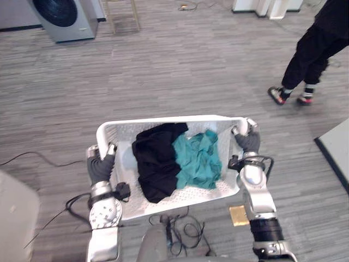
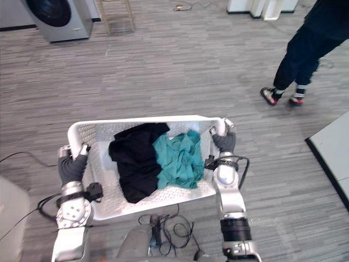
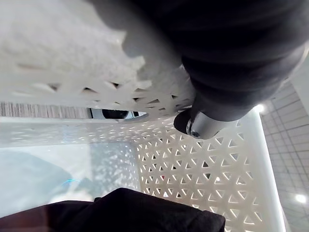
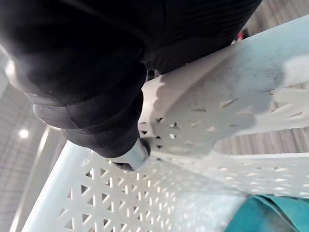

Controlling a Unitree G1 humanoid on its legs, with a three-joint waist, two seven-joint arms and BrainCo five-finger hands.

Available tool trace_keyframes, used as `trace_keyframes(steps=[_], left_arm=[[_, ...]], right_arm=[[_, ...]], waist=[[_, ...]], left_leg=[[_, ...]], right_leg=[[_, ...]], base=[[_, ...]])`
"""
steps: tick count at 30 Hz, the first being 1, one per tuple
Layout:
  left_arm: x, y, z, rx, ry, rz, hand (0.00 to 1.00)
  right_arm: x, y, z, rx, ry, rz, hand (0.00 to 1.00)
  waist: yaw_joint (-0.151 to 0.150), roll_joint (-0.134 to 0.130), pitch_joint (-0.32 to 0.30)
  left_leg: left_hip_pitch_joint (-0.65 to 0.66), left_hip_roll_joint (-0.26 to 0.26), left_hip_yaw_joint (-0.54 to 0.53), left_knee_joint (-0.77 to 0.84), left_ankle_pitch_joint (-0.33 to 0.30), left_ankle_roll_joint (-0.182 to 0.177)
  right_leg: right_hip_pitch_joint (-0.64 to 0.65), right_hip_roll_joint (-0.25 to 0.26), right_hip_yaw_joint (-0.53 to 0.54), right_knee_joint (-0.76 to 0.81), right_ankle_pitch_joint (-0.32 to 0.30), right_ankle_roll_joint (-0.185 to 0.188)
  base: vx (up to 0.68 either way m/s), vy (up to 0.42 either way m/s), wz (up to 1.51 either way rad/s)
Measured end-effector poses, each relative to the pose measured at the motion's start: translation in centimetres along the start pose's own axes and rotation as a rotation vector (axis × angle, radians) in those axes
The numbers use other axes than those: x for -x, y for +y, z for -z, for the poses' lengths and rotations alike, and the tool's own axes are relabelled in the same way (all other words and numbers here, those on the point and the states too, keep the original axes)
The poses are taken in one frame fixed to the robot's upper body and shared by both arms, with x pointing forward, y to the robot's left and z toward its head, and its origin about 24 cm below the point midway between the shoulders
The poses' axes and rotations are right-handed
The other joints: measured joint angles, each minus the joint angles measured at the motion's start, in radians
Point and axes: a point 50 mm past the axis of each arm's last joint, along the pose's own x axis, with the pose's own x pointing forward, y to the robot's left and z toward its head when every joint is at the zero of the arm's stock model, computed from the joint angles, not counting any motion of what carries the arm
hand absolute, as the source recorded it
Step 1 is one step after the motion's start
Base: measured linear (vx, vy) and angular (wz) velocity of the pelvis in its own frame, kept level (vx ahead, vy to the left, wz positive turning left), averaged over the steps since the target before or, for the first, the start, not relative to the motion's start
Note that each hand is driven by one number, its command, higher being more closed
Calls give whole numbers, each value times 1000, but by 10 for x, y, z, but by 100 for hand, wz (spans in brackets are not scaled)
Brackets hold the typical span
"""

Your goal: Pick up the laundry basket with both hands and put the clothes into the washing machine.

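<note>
Item, as we record it: white perforated laundry basket, carried between our two robot hands above the grey floor. Left robot hand: clenched round the basket's left rim. Right robot hand: clenched round the right rim, thumb tip against the inner wall. Contents: black garment on the left robot hand's side, touching a teal garment on the right robot hand's side. Washing machine: well beyond the left robot hand. A person: well beyond the right robot hand.
</note>
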Motion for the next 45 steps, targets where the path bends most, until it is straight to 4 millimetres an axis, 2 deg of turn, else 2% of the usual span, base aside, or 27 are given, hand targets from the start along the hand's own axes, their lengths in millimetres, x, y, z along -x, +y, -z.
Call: trace_keyframes(steps=[2,6,7,10,11,14,16,17,18,19,20,21,23,27,28,30,31,32,33,34,35,36,37,39,42,44,45], left_arm=[[1,0,0,1,1,-2,100],[3,10,-7,-57,-34,2,100],[2,11,-9,-62,-41,1,100],[1,10,-10,-58,-50,-6,100],[-1,7,-12,-48,-62,6,100],[-10,-4,-6,-40,-48,28,100],[-11,-6,-2,-65,-33,39,100],[-9,-7,3,-74,-12,59,100],[-7,-12,7,-57,16,67,100],[-3,-14,12,-38,55,63,100],[-3,-9,16,-54,68,54,100],[-4,-8,16,-60,68,59,100],[-4,-12,15,-40,65,77,100],[-2,-11,16,-18,69,69,100],[-2,-11,15,-13,63,66,100],[0,-10,14,-1,65,55,100],[2,-9,13,-3,63,53,100],[5,-6,14,-6,71,48,100],[7,-4,17,-24,87,48,100],[7,-3,18,-31,87,52,100],[6,-2,17,-38,81,57,100],[7,-2,19,-44,94,58,100],[8,-2,20,-50,105,58,100],[11,2,23,-69,120,58,100],[9,4,11,-61,57,58,100],[4,-2,5,-38,21,74,100],[3,-3,7,-42,26,78,100]], right_arm=[[5,-3,-4,-7,-18,6,100],[13,2,1,-37,10,7,100],[13,3,1,-40,11,7,100],[7,4,-6,-40,-16,3,100],[4,1,-7,-31,-24,11,100],[3,-5,-3,-23,-8,44,100],[8,-7,4,-16,23,52,100],[13,-10,12,-9,53,58,100],[13,-15,13,14,53,59,100],[12,-16,13,36,58,48,100],[13,-11,14,23,67,31,100],[13,-11,13,23,65,33,100],[12,-15,12,24,57,50,100],[8,-13,7,23,35,44,100],[7,-13,6,23,29,42,100],[3,-12,4,31,21,31,100],[3,-11,5,30,23,29,100],[4,-8,7,25,37,23,100],[6,-5,16,22,74,19,100],[7,-5,17,23,79,18,100],[7,-4,17,25,79,19,100],[8,-3,23,22,106,20,100],[10,-2,27,20,125,21,100],[18,-2,33,16,150,21,100],[18,-5,18,0,77,28,100],[17,-13,14,7,42,53,100],[18,-14,15,18,45,58,100]], waist=[[15,-14,4],[2,0,17],[0,-1,16],[-40,-8,9],[-60,-1,10],[-105,2,11],[-102,8,9],[-108,5,6],[-123,58,9],[-99,136,4],[-65,140,2],[-61,140,2],[-44,110,13],[1,69,35],[10,57,42],[26,57,38],[30,59,35],[37,47,29],[20,6,4],[12,-11,-4],[5,-24,-4],[-2,-25,-2],[-1,-24,0],[2,-1,8],[-37,25,1],[-63,26,0],[-78,15,-6]], left_leg=[[26,-36,3,76,-110,17],[198,-49,0,84,-212,-11],[224,-53,1,64,-212,-9],[328,-78,-19,-62,-212,-10],[348,-84,-37,-93,-214,-13],[456,-100,-114,-165,-240,-58],[507,-76,-137,-84,-280,-124],[467,-50,-135,140,-281,-123],[417,4,-136,293,-262,-86],[307,119,-113,556,-75,108],[243,192,-88,696,201,139],[195,217,-101,771,186,139],[31,232,-102,947,46,146],[-129,118,-76,670,-97,50],[-153,88,-64,523,-97,36],[-184,41,-57,97,-11,-84],[-181,38,-66,32,43,-93],[-183,22,-76,109,91,-47],[-177,-14,-69,216,9,47],[-169,-27,-51,249,-26,73],[-136,-52,-39,302,-91,109],[-71,-63,-20,337,-116,121],[-26,-71,-20,340,-117,121],[160,-84,-20,247,-142,107],[354,-114,-50,29,-137,89],[441,-131,-80,-52,-144,68],[500,-146,-103,-76,-169,27]], right_leg=[[-17,-60,-2,185,-51,82],[-260,-121,27,952,-41,125],[-294,-118,20,983,-43,121],[-442,-111,-71,826,-67,75],[-493,-107,-89,633,-56,64],[-517,-75,-56,165,88,46],[-530,-13,-55,222,135,-33],[-491,47,-29,239,204,-118],[-462,83,-39,258,201,-103],[-394,158,-55,242,148,-137],[-327,200,-22,208,114,-132],[-286,211,-20,178,104,-126],[-113,220,31,53,74,-116],[95,152,66,-20,22,-118],[133,127,65,-21,6,-120],[231,94,64,-26,-27,-85],[253,92,73,-11,-42,-61],[254,58,86,78,-75,-17],[165,-21,98,355,-65,24],[111,-55,111,494,-24,76],[29,-105,121,745,42,170],[-39,-142,105,946,53,190],[-57,-154,100,1010,50,182],[-107,-148,51,1083,3,107],[-294,-125,-75,912,-79,45],[-367,-89,-113,525,-56,41],[-386,-54,-95,271,29,36]], base=[[387,315,10],[464,236,5],[447,111,7],[472,78,26],[508,63,58],[653,-21,70],[840,-185,57],[514,-168,64],[981,-263,43],[787,-137,-34],[958,-168,-62],[972,-160,-47],[796,-127,-11],[708,69,-26],[780,188,-23],[894,257,-39],[859,287,-57],[870,351,-38],[883,370,-20],[1056,458,13],[1008,395,12],[971,361,5],[718,223,-18],[611,165,-26],[631,121,18],[630,54,56],[642,39,47]])
